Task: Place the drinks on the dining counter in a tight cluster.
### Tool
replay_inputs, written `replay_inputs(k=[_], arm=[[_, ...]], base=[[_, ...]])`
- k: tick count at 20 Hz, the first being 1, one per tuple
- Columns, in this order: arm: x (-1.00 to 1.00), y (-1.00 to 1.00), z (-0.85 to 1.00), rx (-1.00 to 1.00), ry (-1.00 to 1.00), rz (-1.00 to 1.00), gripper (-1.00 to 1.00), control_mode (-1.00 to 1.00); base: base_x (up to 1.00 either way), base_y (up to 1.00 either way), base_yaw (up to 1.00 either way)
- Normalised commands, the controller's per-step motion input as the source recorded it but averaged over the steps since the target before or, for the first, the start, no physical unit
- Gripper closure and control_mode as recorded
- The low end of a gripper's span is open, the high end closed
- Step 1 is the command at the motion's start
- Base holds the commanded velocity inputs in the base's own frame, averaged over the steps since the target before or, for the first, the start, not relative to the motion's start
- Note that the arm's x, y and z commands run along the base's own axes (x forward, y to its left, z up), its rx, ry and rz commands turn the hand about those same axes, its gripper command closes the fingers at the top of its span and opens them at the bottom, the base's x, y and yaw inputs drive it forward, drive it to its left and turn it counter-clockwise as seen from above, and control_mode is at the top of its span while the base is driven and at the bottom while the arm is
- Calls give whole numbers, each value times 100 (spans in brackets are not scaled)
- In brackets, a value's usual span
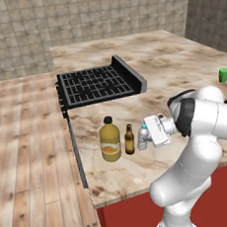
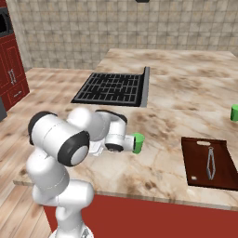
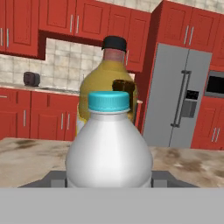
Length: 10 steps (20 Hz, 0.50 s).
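Water bottle (image 1: pixel 143 135) in gripper (image 1: pixel 148 135), clasped, on worktop (image 1: pixel 179 59) just beside brown bottle (image 1: pixel 129 139) and juice (image 1: pixel 110 139). Step: placing last drink. Next: release, back off without knocking cluster.

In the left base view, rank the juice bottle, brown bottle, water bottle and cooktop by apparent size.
1. Cooktop
2. Juice bottle
3. Brown bottle
4. Water bottle, though the gripper hides part of it, so that last place is unsure.
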Motion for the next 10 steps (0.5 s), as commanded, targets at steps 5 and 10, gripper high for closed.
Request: replay_inputs(k=[5,10], arm=[[10,0,-13,0,0,0,100,-100],[9,0,-14,0,0,0,100,-100]], base=[[0,0,0],[0,0,0]])
